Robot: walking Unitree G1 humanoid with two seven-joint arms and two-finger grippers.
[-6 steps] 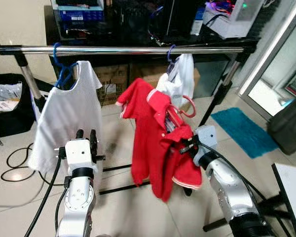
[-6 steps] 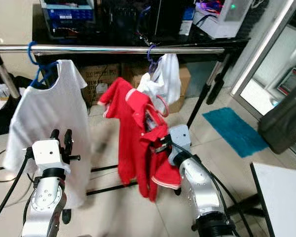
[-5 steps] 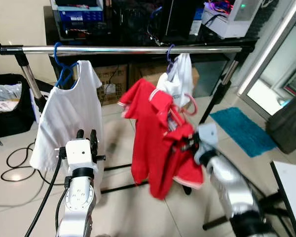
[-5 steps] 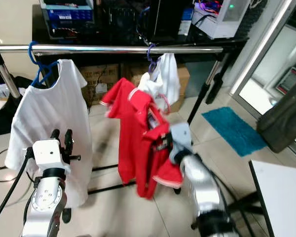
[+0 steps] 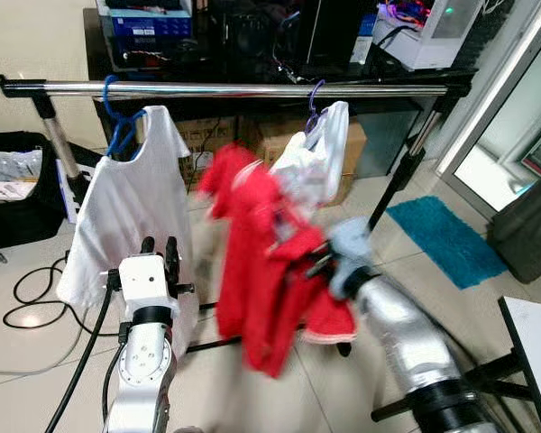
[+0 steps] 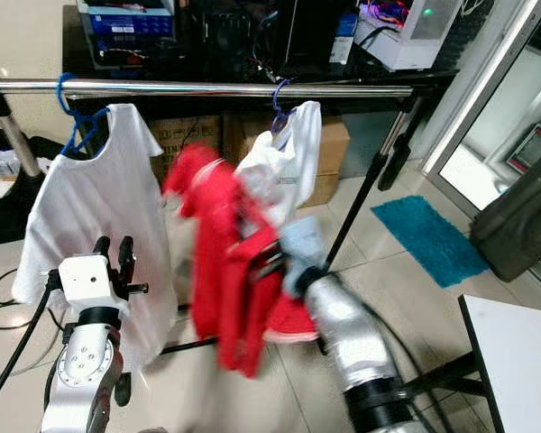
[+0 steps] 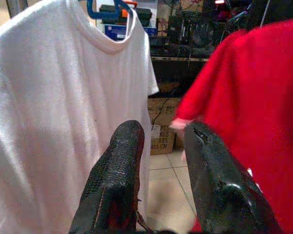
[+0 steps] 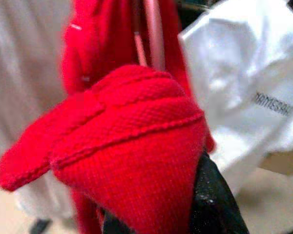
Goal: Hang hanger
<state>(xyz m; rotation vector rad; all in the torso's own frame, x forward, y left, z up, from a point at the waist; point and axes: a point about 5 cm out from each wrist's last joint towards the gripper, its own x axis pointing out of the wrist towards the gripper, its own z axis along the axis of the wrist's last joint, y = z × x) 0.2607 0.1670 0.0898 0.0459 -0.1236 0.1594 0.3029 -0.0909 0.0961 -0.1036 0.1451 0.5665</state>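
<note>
The red shirt (image 5: pixel 261 271) on its pink hanger (image 8: pixel 154 34) hangs below the rail (image 5: pixel 225 89), between the white T-shirt (image 5: pixel 131 216) and a white garment (image 5: pixel 317 162). The right gripper (image 5: pixel 317 262) is raised at chest height and clamps the shirt's cloth, which drapes over its fingers (image 8: pixel 210 204); the shirt is blurred, so the hanger's hook is hard to make out. The left gripper (image 7: pixel 161 161) points at the T-shirt, fingers parted and holding nothing.

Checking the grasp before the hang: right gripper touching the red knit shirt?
Touching. In the right wrist view the red knit shirt is bunched directly over the right gripper, its black finger pressed against the cloth.
</note>
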